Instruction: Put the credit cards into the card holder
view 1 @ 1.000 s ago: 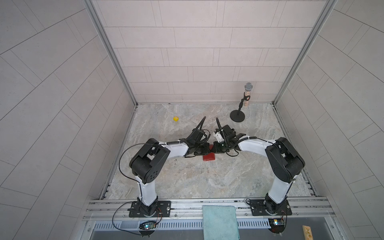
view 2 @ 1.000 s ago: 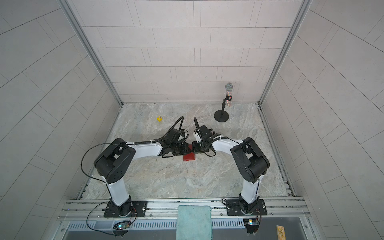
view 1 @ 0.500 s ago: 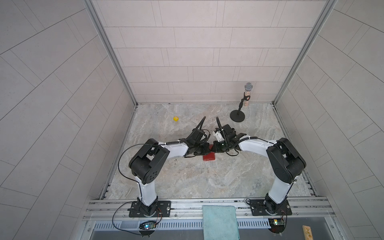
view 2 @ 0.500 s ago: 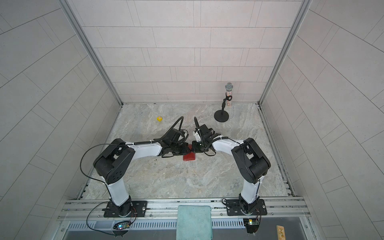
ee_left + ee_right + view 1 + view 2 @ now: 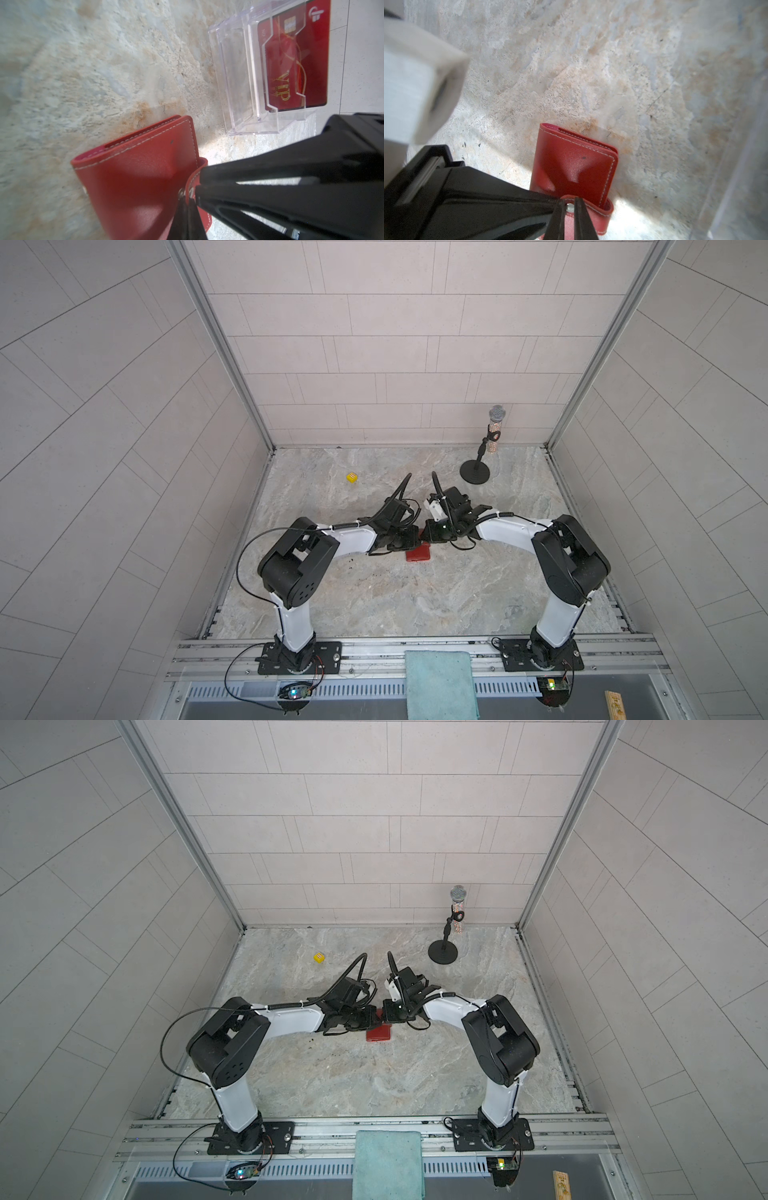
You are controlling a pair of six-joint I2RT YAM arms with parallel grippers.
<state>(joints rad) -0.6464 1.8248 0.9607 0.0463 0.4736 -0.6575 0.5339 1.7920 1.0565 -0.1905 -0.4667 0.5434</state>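
Red leather-look card holder (image 5: pixel 135 176) lies closed on the marble tabletop (image 5: pixel 83 72). I have both grippers on its snap tab strap (image 5: pixel 591 216), I judge to pop it open. The left gripper (image 5: pixel 187 200) has its fingers pressed together on it, and the right gripper (image 5: pixel 569 204) pinches it too. The red plastic VIP credit card (image 5: pixel 291 68) stands in a clear acrylic stand (image 5: pixel 234 68) nearby.

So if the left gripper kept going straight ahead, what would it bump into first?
The wallet, most likely. The left gripper is shut on the strap, and the wallet's body sits just beyond its tips. Depth is hard to judge there.
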